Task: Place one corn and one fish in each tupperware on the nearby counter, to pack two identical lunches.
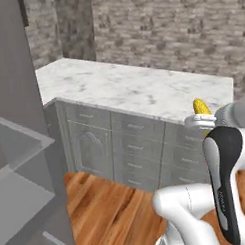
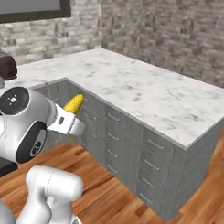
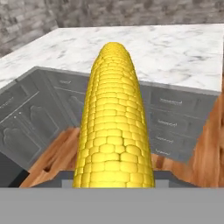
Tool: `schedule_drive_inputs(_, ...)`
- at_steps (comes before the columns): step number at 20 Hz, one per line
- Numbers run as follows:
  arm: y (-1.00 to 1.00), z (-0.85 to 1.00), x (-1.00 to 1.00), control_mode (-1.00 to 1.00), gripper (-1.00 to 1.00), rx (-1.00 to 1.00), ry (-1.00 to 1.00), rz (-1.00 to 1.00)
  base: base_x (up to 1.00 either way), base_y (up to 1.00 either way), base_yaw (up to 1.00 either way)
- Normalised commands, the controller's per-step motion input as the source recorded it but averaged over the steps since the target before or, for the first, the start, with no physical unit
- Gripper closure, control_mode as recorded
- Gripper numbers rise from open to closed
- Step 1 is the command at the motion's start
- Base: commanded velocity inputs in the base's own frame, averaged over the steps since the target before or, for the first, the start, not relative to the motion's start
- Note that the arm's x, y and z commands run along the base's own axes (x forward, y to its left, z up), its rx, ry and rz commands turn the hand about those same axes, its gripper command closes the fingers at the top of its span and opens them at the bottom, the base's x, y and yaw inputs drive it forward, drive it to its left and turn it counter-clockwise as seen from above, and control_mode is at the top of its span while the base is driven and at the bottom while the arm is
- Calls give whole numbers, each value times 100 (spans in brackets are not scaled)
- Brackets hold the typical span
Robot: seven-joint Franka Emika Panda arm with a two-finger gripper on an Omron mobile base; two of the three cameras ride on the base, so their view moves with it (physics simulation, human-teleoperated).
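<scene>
The pincer is clamped on one corn, whose long axis runs straight out ahead of it toward the marble table beyond.

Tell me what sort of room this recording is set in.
Most likely a kitchen: a marble counter runs over grey drawer fronts, a dark toaster sits at its far end, and the gripper holds a corn cob.
</scene>
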Motion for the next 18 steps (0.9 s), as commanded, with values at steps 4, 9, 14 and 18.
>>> schedule_drive_inputs(4,0,0,0,100,100,0,0,0,100,-15,60)
schedule_drive_inputs(9,0,0,0,100,100,0,0,0,99,-6,68)
schedule_drive_inputs(14,0,0,0,100,100,0,0,0,98,-5,69)
schedule_drive_inputs(18,0,0,0,100,100,0,0,0,80,0,68)
